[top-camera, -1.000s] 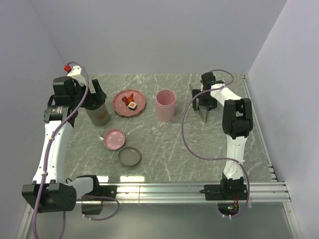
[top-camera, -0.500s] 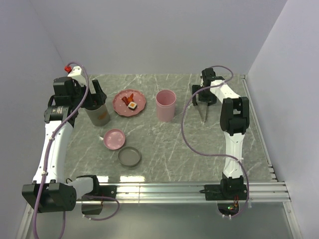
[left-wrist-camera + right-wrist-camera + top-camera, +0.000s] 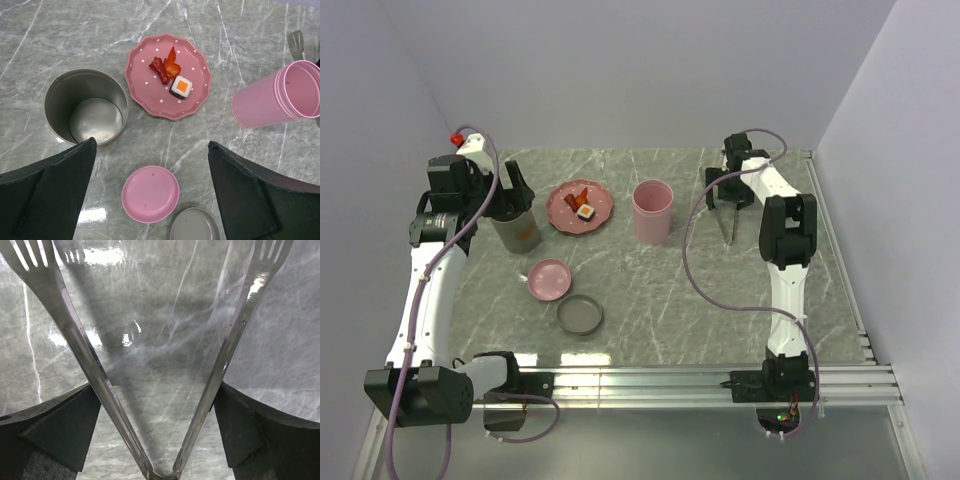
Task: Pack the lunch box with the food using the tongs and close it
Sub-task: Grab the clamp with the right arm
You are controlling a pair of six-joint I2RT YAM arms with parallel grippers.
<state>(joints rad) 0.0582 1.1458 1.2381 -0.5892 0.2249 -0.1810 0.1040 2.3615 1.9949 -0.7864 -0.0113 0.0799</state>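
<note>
Probably light, springy and slick, the long thin silvery metal tongs (image 3: 74,335) sit at the grey marble table's (image 3: 650,290) two o'clock inside the right gripper's (image 3: 156,386) wide jaws, grip unclear; squeeze mid-arm; left gripper (image 3: 151,144) gapes empty.

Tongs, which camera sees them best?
The right wrist view: the tongs fill it, both forked arms close and sharp. The top external view shows only a thin silver sliver; the left wrist view shows just one tip.

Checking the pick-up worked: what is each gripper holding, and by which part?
Whether the right gripper holds anything yet is unclear; its wide jaws stand around both arms of the tongs. The left gripper holds nothing.
</note>
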